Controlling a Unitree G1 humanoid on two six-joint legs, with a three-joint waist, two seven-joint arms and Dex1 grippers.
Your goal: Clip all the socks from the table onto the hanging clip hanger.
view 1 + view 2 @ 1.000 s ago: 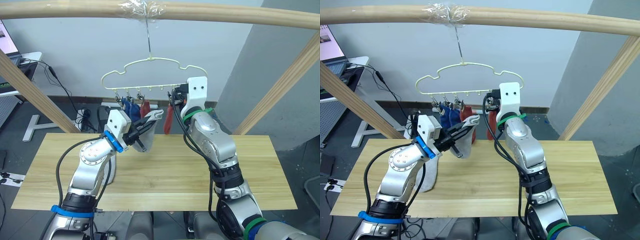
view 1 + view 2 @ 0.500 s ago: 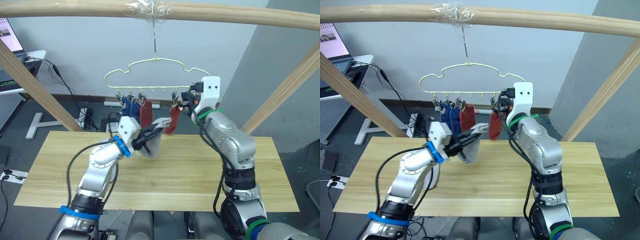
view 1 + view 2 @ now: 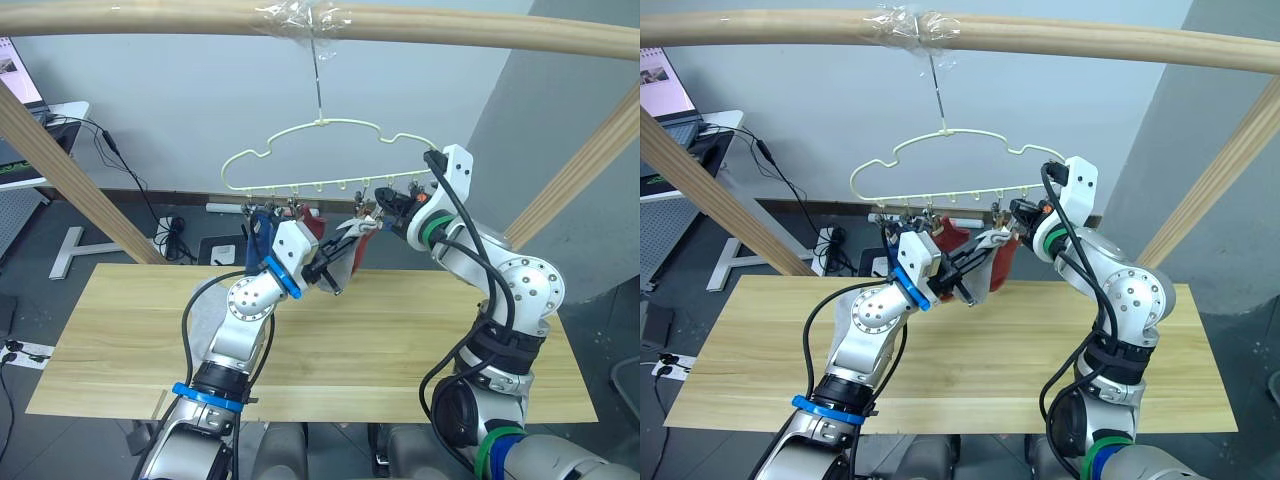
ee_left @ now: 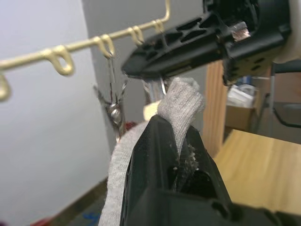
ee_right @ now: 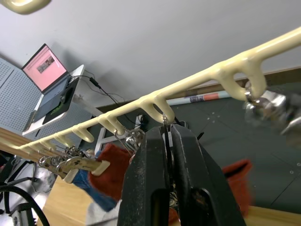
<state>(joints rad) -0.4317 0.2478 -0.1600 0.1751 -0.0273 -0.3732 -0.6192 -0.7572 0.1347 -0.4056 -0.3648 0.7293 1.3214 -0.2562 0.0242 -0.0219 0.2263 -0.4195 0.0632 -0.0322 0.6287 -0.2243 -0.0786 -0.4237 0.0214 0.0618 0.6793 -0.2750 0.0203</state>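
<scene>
No text, label, brand, number or sign can be read on anything here.

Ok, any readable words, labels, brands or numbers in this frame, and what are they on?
No text can be read.
The laptop screen shows a pink page with small marks, too blurred to read.
The grey sock, clip hanger and both grippers bear no lettering that shows.

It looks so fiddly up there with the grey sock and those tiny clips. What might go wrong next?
The left claw pinches only the tip of the grey sock, so it may slip out before a clip bites. The right claw squeezes one clip on the clip hanger, which hangs freely by its hook, so a push could swing it and spoil the aim, or jostle the red sock already hung.
</scene>
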